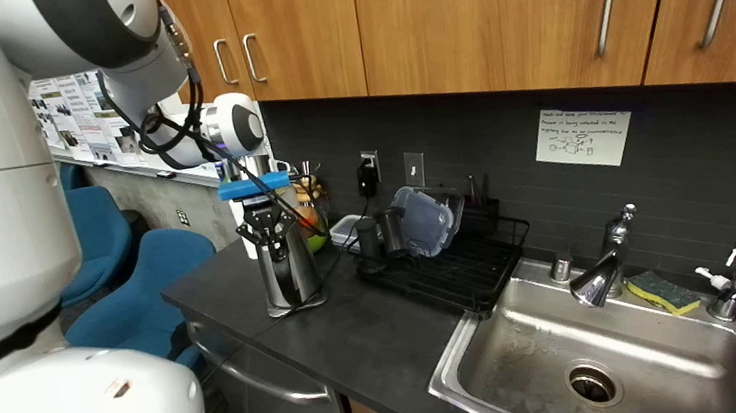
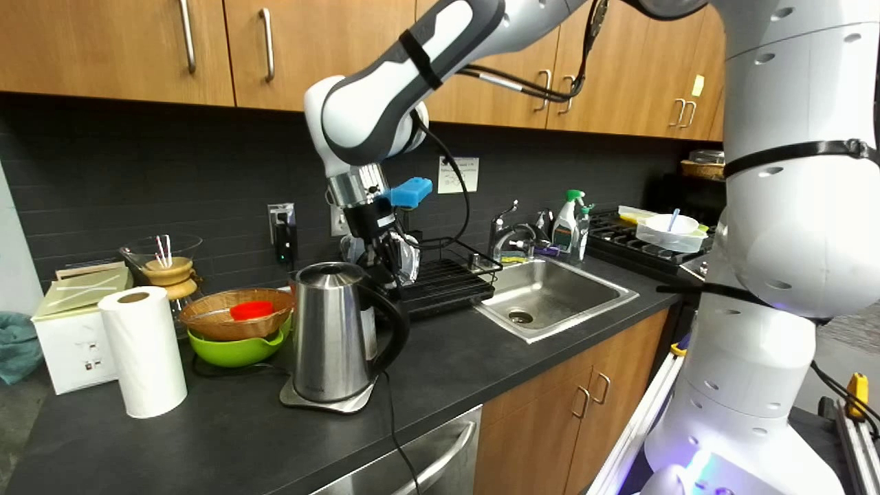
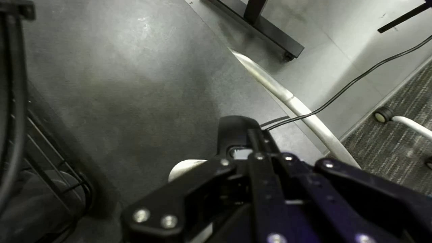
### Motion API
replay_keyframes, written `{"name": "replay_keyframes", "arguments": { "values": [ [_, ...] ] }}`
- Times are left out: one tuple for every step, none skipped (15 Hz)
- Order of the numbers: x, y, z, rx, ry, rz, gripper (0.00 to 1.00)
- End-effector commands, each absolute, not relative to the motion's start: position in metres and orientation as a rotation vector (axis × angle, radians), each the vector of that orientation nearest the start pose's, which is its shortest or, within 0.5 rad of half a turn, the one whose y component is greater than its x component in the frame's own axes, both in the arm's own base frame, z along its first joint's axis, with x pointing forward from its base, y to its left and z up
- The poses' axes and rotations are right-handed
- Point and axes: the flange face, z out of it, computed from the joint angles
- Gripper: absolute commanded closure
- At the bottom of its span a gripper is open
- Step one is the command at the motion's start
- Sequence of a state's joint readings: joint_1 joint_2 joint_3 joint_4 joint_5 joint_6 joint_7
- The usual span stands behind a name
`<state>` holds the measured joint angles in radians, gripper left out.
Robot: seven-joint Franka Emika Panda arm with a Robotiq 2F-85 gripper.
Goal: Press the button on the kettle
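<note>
The silver kettle [image 1: 307, 267] stands upright on its base at the counter's end, and its body also shows in an exterior view [image 2: 324, 337]. Its black handle [image 2: 399, 330] faces the arm and shows in the wrist view [image 3: 233, 130]. My gripper [image 1: 275, 254] points down at the top of the handle; its fingers are together with nothing visible between them. The fingertips [image 3: 261, 131] overlap the handle in the wrist view; I cannot tell whether they touch it. The button cannot be made out. The kettle partly hides the gripper [image 2: 390, 280] in an exterior view.
A black dish rack [image 1: 443, 270] with containers stands beside the kettle, then the sink [image 1: 561, 350]. A green bowl with a basket [image 2: 237, 350] and a paper towel roll [image 2: 143, 354] stand on its far side. A black cord [image 2: 393, 419] hangs over the counter edge.
</note>
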<state>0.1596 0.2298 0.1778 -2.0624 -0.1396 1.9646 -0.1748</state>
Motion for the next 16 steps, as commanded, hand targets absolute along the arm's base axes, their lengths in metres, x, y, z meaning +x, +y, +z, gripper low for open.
{"name": "replay_keyframes", "arguments": {
  "values": [
    [0.516,0.165,0.301,-3.061,-0.958,0.459,1.0],
    [0.516,0.163,0.3,-3.059,-0.96,0.456,1.0],
    [0.516,0.161,0.299,-3.056,-0.963,0.453,1.0],
    [0.516,0.159,0.298,-3.055,-0.967,0.446,1.0],
    [0.516,0.156,0.297,-3.054,-0.97,0.442,1.0],
    [0.516,0.154,0.296,-3.05,-0.974,0.436,1.0],
    [0.516,0.152,0.295,-3.046,-0.98,0.433,1.0],
    [0.515,0.149,0.293,-3.045,-0.981,0.433,1.0],
    [0.514,0.148,0.293,-3.045,-0.98,0.436,1.0],
    [0.513,0.146,0.293,-3.045,-0.978,0.442,1.0],
    [0.51,0.145,0.294,-3.049,-0.963,0.452,1.0],
    [0.507,0.143,0.296,-3.053,-0.952,0.461,1.0],
    [0.503,0.142,0.298,-3.059,-0.943,0.464,1.0],
    [0.5,0.141,0.299,-3.067,-0.926,0.471,1.0],
    [0.498,0.139,0.301,-3.072,-0.918,0.475,1.0],
    [0.495,0.137,0.305,-3.079,-0.902,0.481,1.0]
  ]
}}
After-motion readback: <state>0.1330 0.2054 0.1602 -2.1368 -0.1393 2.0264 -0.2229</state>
